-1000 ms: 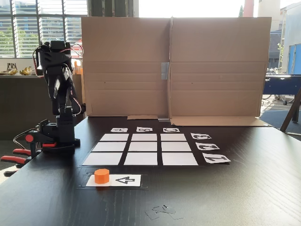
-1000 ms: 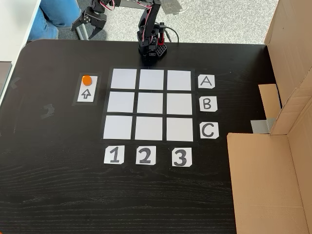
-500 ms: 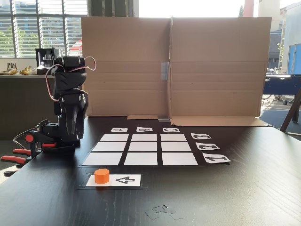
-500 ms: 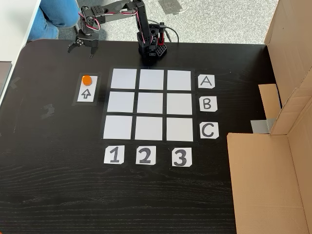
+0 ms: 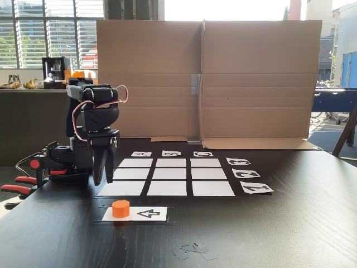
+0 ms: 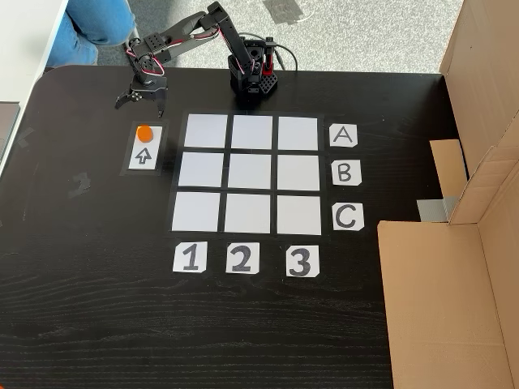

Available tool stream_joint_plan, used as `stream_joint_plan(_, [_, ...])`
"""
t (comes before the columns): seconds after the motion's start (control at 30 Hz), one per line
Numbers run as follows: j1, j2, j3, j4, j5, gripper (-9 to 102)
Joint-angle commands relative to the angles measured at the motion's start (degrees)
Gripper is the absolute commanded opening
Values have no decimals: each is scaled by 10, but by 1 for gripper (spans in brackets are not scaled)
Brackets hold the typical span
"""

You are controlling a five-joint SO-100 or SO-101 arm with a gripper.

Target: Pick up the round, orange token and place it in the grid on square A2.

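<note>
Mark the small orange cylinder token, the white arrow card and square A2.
Small orange cylinder token (image 6: 144, 132): a fixed view, flat top.
White arrow card (image 6: 143, 156): same view, printed arrow.
Square A2 (image 6: 251, 133): same view, cell centre.

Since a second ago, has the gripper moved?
Yes. In the fixed view from above, the gripper has swung from beyond the table edge towards the token, jaws open, not yet touching.

Gripper (image 6: 139, 101) hangs with fingers apart just above the token (image 6: 144, 132) — token sits on the arrow card (image 6: 143, 154), left of the grid (image 6: 251, 173).
</note>
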Motion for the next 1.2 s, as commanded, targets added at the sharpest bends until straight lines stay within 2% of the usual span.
stream_joint_plan(0.0, [-18, -15, -36, 4, 5, 52])
stream_joint_plan(0.57, [-47, -162, -149, 0, 61, 52])
stream_joint_plan(1.07, [-16, -214, -177, -1, 87, 51])
stream_joint_plan(1.13, [-11, -217, -181, -1, 91, 47])
stream_joint_plan(1.17, [-9, -219, -184, -2, 91, 40])
